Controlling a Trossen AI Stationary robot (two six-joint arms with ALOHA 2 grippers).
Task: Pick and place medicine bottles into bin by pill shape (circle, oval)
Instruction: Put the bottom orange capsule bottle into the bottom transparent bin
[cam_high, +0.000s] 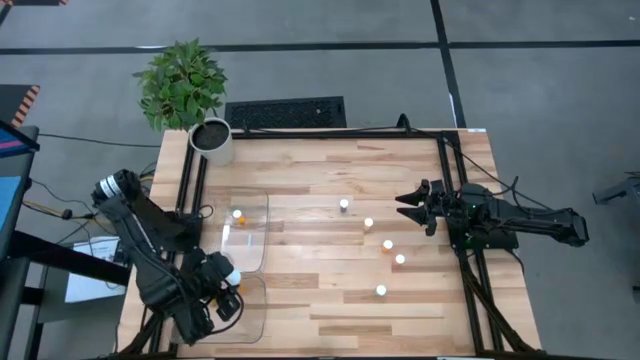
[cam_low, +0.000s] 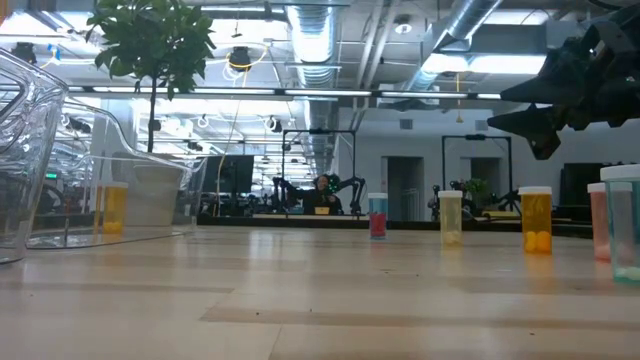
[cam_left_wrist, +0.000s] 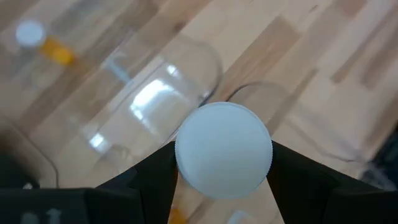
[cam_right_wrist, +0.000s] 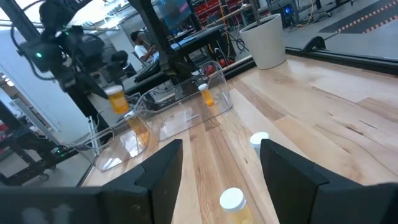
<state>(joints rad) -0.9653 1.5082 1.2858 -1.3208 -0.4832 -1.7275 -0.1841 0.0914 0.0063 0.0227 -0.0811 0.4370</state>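
My left gripper is at the table's near left, over the near clear bin, shut on an orange medicine bottle with a white cap. A second clear bin just beyond it holds one bottle, standing on its base. Several more white-capped bottles stand upright on the wood at centre right. My right gripper is open and empty, above the table just right of those bottles. My left gripper pinches the bottle between its two fingers, one on each side of the white cap. The fingers come from above, pointing down. The bottle's orange body hangs upright below them, lifted clear above the near bin.
A potted plant stands at the table's far left corner. A black frame rail runs along the table's right side under my right arm. In the right wrist view an orange shape shows inside the near bin. Open wood lies at centre and near.
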